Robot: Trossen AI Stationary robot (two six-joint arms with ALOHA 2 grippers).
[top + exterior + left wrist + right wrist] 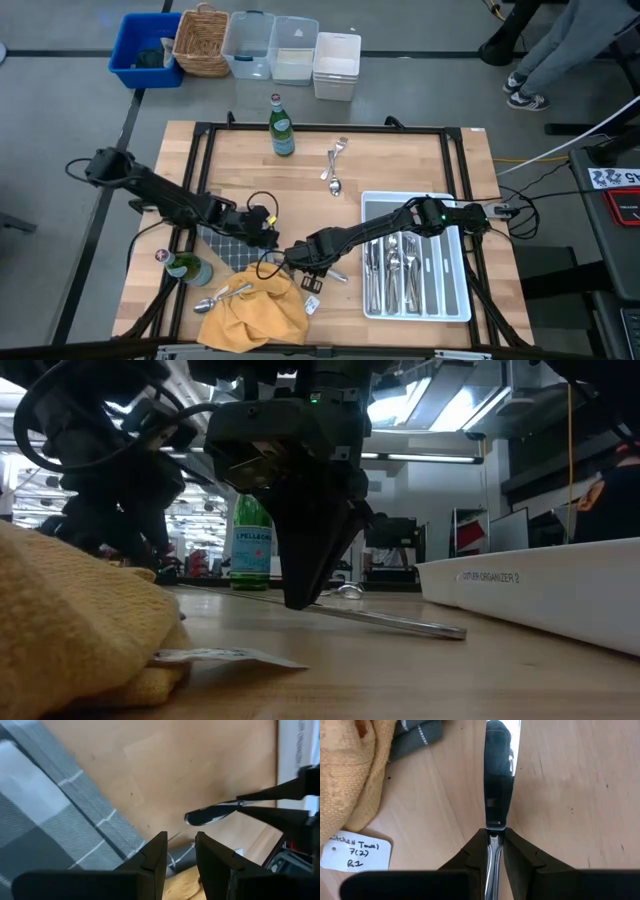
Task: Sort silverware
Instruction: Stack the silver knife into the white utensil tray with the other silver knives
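My right gripper reaches from the tray side to the table's near middle and is shut on a silver knife. The knife's blade tip also shows in the left wrist view. My left gripper hovers open and empty over a grey checked cloth, just left of the right gripper. Several pieces of silverware lie in the white divided tray. A fork and a spoon lie at the far middle. Two spoons lie by the yellow towel. My right gripper pinches the knife between its two fingers where the blade meets the handle. The fingers point almost straight down. The blade runs on ahead of the fingers. The handle trails toward the tray, low over the table.
A green bottle stands at the far middle and another is at the near left by the cloths. The towel's white tag lies beside the gripper. Bins and a basket stand beyond the table. A person stands at far right.
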